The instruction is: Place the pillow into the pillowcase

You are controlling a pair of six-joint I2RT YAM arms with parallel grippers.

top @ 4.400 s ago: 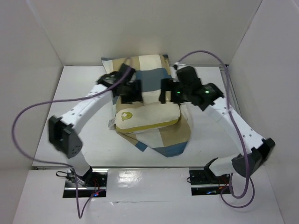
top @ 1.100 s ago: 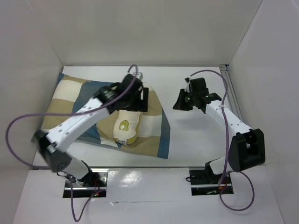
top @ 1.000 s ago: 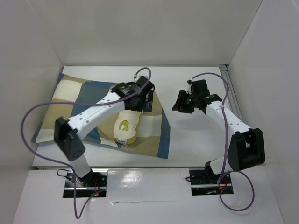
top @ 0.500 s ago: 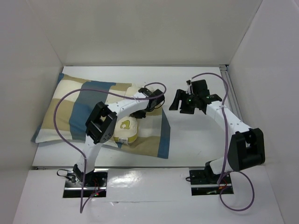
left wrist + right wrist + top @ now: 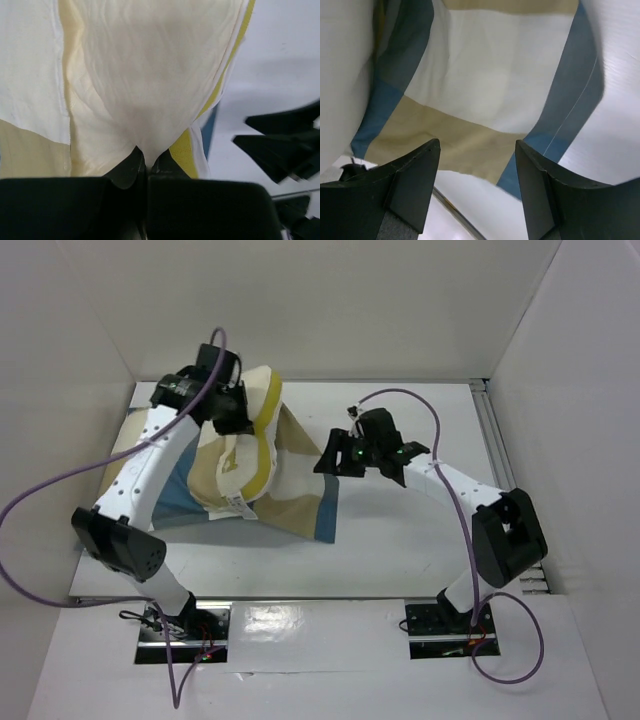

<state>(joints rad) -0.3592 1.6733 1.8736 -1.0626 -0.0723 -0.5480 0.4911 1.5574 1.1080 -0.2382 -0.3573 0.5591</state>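
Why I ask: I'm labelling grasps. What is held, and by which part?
The left pincer is shut on the pillow, pinching a fold of its cream cover beside the yellow piping. The right pincer holds nothing.

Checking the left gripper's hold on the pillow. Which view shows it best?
The left wrist view: the left gripper is shut on a pinch of the pillow. The top view shows the raised pillow, but the gripper body hides the pinch. The right wrist view shows mainly the pillowcase.
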